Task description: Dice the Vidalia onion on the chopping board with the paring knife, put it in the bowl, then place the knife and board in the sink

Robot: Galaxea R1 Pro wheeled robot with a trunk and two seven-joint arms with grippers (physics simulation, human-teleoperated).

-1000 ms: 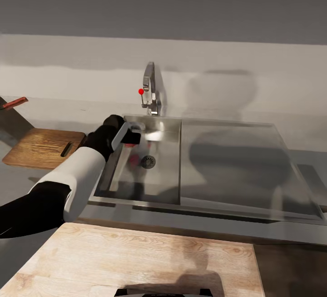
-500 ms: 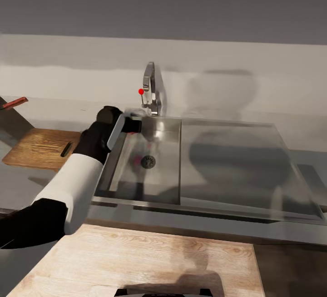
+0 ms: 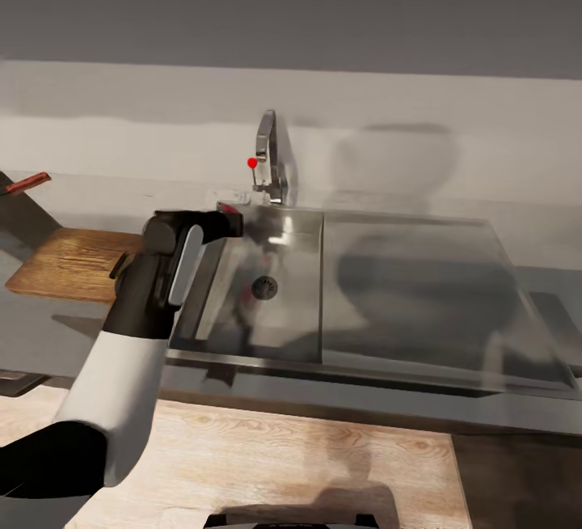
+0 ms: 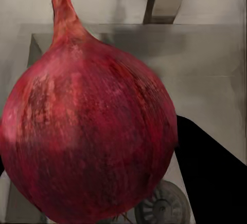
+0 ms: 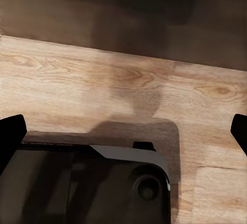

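My left gripper (image 3: 229, 220) is shut on the dark red Vidalia onion (image 3: 230, 209), held above the left rim of the steel sink (image 3: 242, 327). In the left wrist view the onion (image 4: 87, 131) is huge between the fingers (image 4: 211, 178), stem tip pointing away, with the sink drain (image 4: 162, 206) below it. The wooden chopping board (image 3: 65, 262) lies on the counter left of the sink. The chopping board's dark handle (image 3: 116, 267) slot peeks out beside my forearm. My right gripper (image 5: 123, 136) hangs open over wooden floor, nothing between its fingertips.
A faucet (image 3: 267, 155) with a red-tipped lever (image 3: 250, 162) stands behind the basin. A flat steel drainboard (image 3: 420, 286) extends right of the basin. A red-handled object (image 3: 28, 183) lies at the far left. The robot's base (image 5: 87, 183) is under the right wrist.
My left arm has risen and drawn back left, lifting the onion from inside the basin to above its left rim. The forearm now covers part of the board's right end.
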